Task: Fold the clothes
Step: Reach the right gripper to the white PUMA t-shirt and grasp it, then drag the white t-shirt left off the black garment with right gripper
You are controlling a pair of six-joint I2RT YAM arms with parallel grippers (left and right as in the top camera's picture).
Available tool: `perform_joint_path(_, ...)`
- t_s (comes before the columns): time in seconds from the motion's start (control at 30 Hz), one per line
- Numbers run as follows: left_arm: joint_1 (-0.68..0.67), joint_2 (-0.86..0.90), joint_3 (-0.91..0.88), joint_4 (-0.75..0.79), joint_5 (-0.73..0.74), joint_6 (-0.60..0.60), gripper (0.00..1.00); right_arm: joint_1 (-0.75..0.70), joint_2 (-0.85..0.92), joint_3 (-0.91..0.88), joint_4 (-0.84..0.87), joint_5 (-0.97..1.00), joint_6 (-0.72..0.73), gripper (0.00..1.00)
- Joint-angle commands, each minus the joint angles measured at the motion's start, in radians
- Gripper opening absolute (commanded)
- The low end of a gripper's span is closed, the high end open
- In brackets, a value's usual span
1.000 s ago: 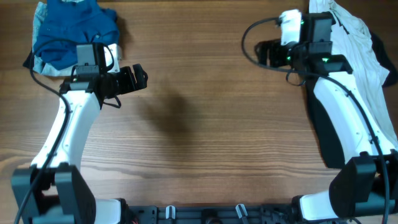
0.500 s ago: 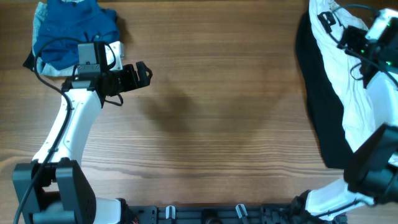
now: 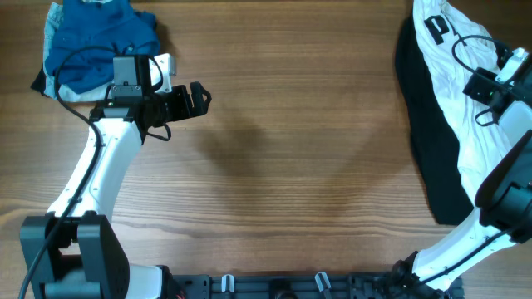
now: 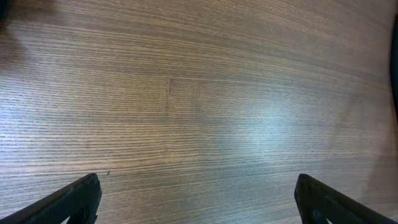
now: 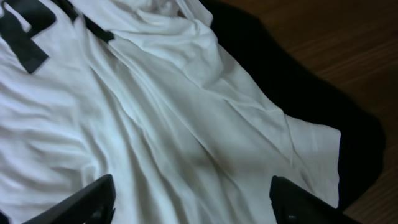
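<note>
Right wrist | right gripper (image 5: 191,196) spread above white T-shirt (image 5: 143,130) | left gripper (image 4: 196,193) spread, empty | risk: pinch also snags black garment (image 5: 292,87) underneath, dragging both

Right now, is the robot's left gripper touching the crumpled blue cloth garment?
Apart. The overhead view shows the left gripper over the brown wooden table, clear of the crumpled blue cloth garment; its wrist view shows only wood.
</note>
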Motion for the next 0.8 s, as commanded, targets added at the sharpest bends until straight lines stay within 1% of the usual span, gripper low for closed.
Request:
perform_joint_path(0.0,-0.003,0.000,0.012,0.003,0.019,-0.002,1.00,-0.008,0.047,0.016,0.009,-0.001,-0.014,0.74)
perform_joint_path(0.1,-0.003,0.000,0.012,0.003,0.019,-0.002,1.00,-0.008,0.068,0.016,0.016,-0.001,-0.014,0.69)
perform_joint_path(0.2,-0.003,0.000,0.012,0.003,0.019,-0.002,1.00,-0.008,0.085,0.016,0.018,0.000,-0.014,0.66)
perform_joint_path(0.27,-0.003,0.000,0.012,0.003,0.019,-0.002,1.00,-0.008,0.100,0.016,0.023,0.000,-0.014,0.58)
perform_joint_path(0.3,-0.003,0.000,0.012,0.003,0.019,-0.002,1.00,-0.008,0.100,0.016,0.023,0.000,-0.014,0.53)
perform_joint_path(0.33,-0.003,0.000,0.012,0.003,0.019,-0.002,1.00,-0.008,0.100,0.016,0.024,0.000,-0.014,0.44)
perform_joint_path(0.4,-0.003,0.000,0.012,0.003,0.019,-0.002,1.00,-0.008,0.099,0.016,0.031,0.012,-0.013,0.35)
perform_joint_path(0.47,-0.003,0.000,0.012,0.003,0.019,-0.002,1.00,-0.008,0.097,0.016,0.031,0.018,-0.011,0.23)
perform_joint_path(0.6,-0.003,0.000,0.012,0.010,0.019,-0.002,1.00,-0.008,0.079,0.016,0.034,0.018,0.015,0.15)
perform_joint_path(0.67,-0.003,0.000,0.012,0.012,0.019,-0.002,1.00,-0.008,0.061,0.016,0.035,0.018,0.015,0.07)
perform_joint_path(0.7,-0.003,0.000,0.012,0.012,0.019,-0.002,1.00,-0.008,0.051,0.016,0.035,0.018,0.015,0.04)
perform_joint_path(0.77,-0.003,0.000,0.012,0.012,0.019,-0.002,1.00,-0.008,0.031,0.016,0.033,0.018,0.015,0.04)
